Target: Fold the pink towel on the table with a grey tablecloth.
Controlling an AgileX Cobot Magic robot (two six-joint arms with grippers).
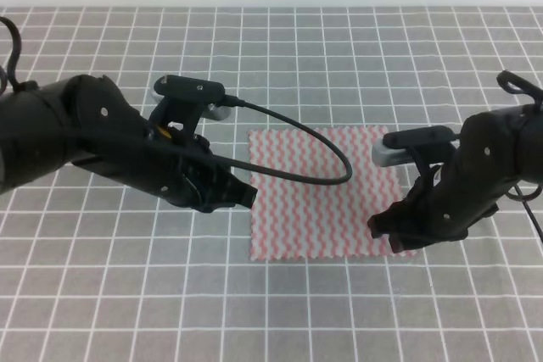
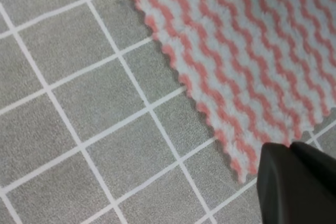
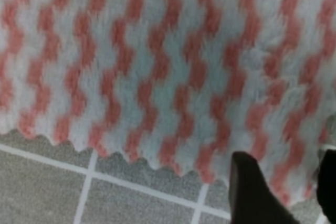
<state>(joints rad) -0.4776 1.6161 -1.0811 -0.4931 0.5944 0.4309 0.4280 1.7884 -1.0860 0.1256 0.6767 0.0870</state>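
Left jaws: only one dark fingertip (image 2: 294,184) shows in the left wrist view, over the towel's near-left corner; cannot tell whether spread or closed.
Right jaws: spread; two dark fingertips (image 3: 252,192) with a gap between, low over the towel's scalloped edge.
Left gripper (image 1: 242,195): at the towel's left edge, roughly mid-height.
Right gripper (image 1: 383,228): at the towel's near-right corner.
Pink towel (image 1: 327,197): flat, unfolded, pink-and-white zigzag stripes, lying slightly right of the table's centre.
Cable (image 1: 327,146): black, arcs from the left wrist camera over the towel's far-left part.
Table with a grey tablecloth (image 1: 127,294): white grid lines.
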